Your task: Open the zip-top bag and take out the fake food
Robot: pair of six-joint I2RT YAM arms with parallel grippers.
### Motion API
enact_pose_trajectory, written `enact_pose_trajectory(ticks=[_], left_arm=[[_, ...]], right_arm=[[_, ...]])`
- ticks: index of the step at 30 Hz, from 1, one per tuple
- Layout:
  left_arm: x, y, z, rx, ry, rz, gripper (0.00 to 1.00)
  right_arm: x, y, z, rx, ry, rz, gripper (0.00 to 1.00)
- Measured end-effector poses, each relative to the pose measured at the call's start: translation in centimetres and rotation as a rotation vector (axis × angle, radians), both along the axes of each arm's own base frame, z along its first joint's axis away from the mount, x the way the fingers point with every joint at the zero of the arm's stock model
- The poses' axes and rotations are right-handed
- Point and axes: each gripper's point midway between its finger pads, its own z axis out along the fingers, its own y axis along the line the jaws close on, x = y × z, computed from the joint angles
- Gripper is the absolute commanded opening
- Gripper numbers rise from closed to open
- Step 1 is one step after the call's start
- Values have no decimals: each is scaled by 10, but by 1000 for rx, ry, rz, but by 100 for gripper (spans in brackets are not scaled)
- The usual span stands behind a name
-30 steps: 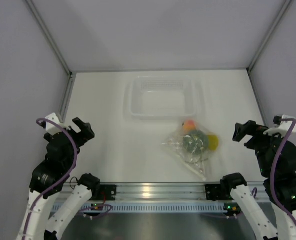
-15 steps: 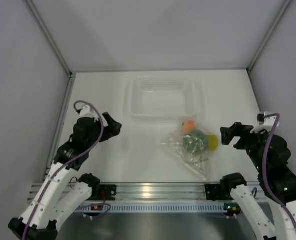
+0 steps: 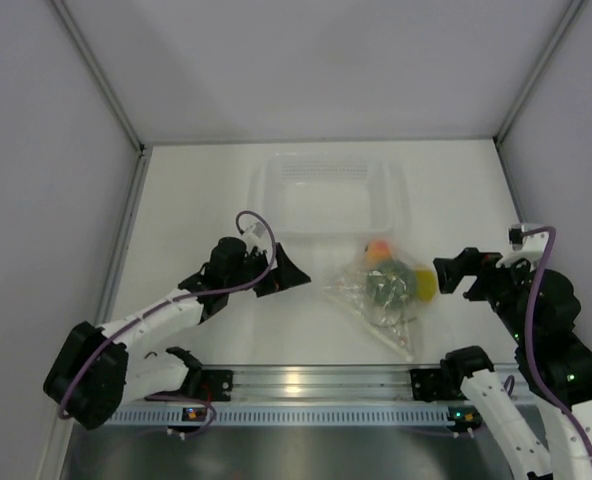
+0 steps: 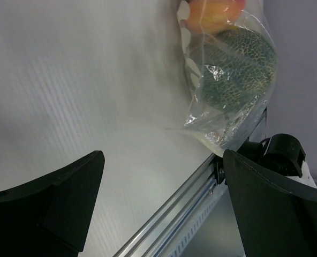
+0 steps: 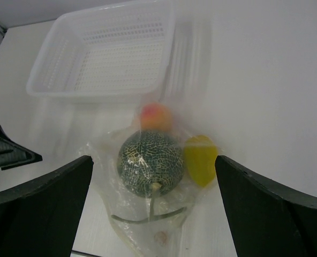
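Observation:
The zip-top bag [image 3: 381, 300] lies crumpled on the white table, in front of the tub. Inside it the fake food shows: a mottled green melon [image 3: 386, 285] with a thin stem, an orange-red fruit [image 3: 378, 248] behind it and a yellow fruit [image 3: 426, 285] at the bag's right edge. The right wrist view shows the bag [image 5: 142, 225], melon [image 5: 149, 163] and yellow fruit [image 5: 201, 159] ahead. My left gripper [image 3: 286, 272] stands open just left of the bag, apart from it. My right gripper [image 3: 446, 275] stands open just right of it, holding nothing.
A rigid clear tub [image 3: 321, 232] with a perforated floor stands behind the bag. The metal rail [image 3: 306, 380] runs along the table's near edge, close to the bag's lower corner. Grey walls close in the table on three sides.
My left arm has swung from the left side of the table to just left of the bag. My right gripper has moved left and forward toward the bag. Both stayed open.

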Motion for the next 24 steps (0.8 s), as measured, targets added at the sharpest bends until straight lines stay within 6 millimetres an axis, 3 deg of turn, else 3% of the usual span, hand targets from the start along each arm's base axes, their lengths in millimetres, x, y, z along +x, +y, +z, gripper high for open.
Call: enact_pose_trajectory(ticks=[4,10,15,18,21,24], left_arm=[[0,-32,3,-55,-58,-83,98],[-7,-61,-22,-15,-81,-170,95],[-21,-104,-12,-27,-191,-306,93],[-24,-127,-8,-41,-231,-348,83],[-19,-143,-17,-34,-228,-358,70],[-16,-146,-33,-6,-199,-342,44]], right_arm=[[-1,5,-2,6,7,28,99],[-4,9,-1,14,2,55,99],[-6,10,1,17,-11,64,99],[-7,11,1,18,-10,71,99],[-7,13,1,19,-10,79,99],[-8,13,1,13,-12,85,99]])
